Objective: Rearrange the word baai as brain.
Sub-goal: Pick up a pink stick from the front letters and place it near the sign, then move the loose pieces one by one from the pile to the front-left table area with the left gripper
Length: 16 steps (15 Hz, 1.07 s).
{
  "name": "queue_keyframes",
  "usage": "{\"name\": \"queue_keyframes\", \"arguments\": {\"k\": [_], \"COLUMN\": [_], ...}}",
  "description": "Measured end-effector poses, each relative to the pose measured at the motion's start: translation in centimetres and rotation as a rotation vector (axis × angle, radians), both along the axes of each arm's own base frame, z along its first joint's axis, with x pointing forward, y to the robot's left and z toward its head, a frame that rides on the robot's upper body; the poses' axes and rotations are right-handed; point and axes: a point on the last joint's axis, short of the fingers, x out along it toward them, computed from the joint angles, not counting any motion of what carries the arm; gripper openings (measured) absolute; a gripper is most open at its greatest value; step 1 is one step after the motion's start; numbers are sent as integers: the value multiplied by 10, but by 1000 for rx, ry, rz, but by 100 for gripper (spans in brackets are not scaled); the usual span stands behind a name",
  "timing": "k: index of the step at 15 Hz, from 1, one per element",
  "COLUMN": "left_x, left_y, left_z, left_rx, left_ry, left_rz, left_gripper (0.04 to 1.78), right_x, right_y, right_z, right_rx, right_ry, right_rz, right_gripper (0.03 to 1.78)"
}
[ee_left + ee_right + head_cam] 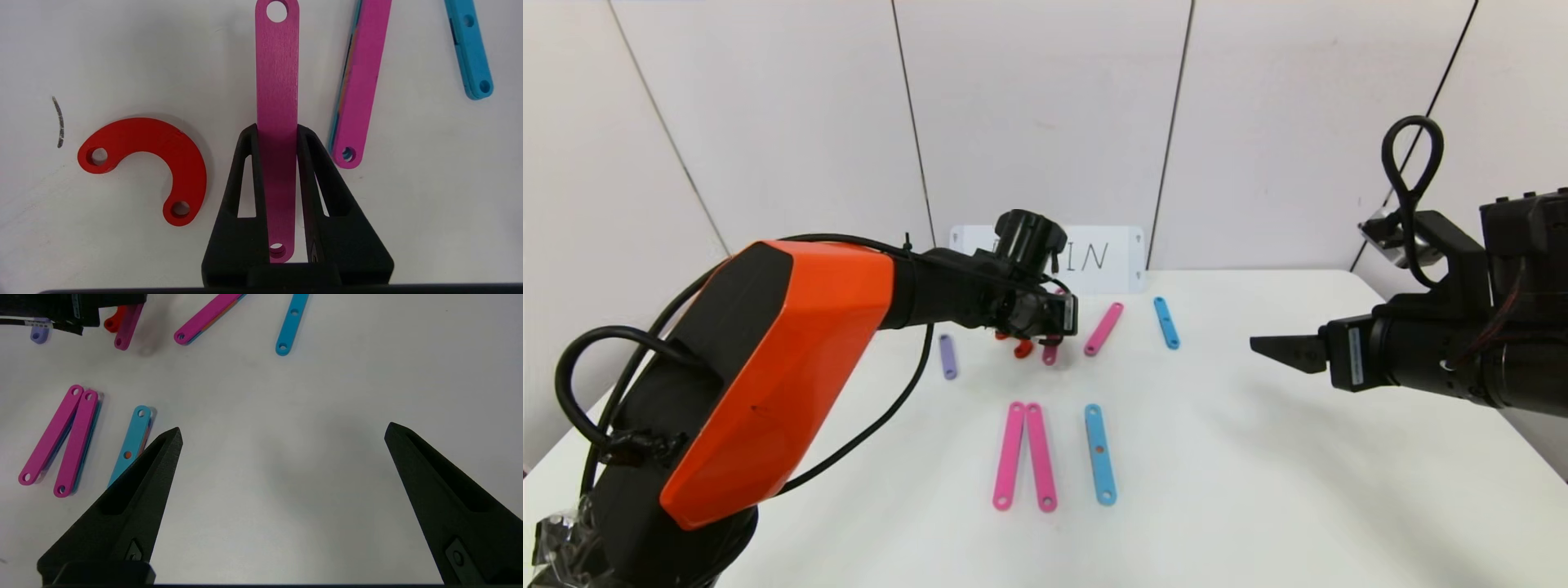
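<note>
Grip matters here: left claw (278,134) pinches the pink strip (277,81) beside the red half-ring (163,143) on the counter (1258,490); slide it flat. Right claw (282,433) waits wide.

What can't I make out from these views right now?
- Head view: the left gripper and its arm hide the white card's first letters; only "IN" shows.
- Head view: the red half-ring and the gripped pink strip are mostly hidden by that gripper.
- Left wrist view: the far blue strip is cut off by the frame edge.
</note>
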Motion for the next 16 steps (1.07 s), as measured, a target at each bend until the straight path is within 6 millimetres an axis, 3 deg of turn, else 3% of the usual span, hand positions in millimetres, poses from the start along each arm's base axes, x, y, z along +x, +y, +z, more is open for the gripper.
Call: {"name": "queue_keyframes", "arguments": {"k": [9, 12, 16], "left_x": [1, 1, 1], "left_y": [-14, -16, -17], "left_z": [-18, -22, -21], "left_rx": [28, 30, 22], "left_ry": [-20, -20, -30], "left_rz": [0, -3, -3], "left_gripper": [34, 61, 130], "right_x": [1, 1, 1], "right_y": [0, 0, 0], "right_z": [-2, -2, -2], "right_rx": [-3, -2, -3], "right_ry": [8, 9, 9], "right_rz": [1, 1, 0], "right_gripper": [173, 173, 173]}}
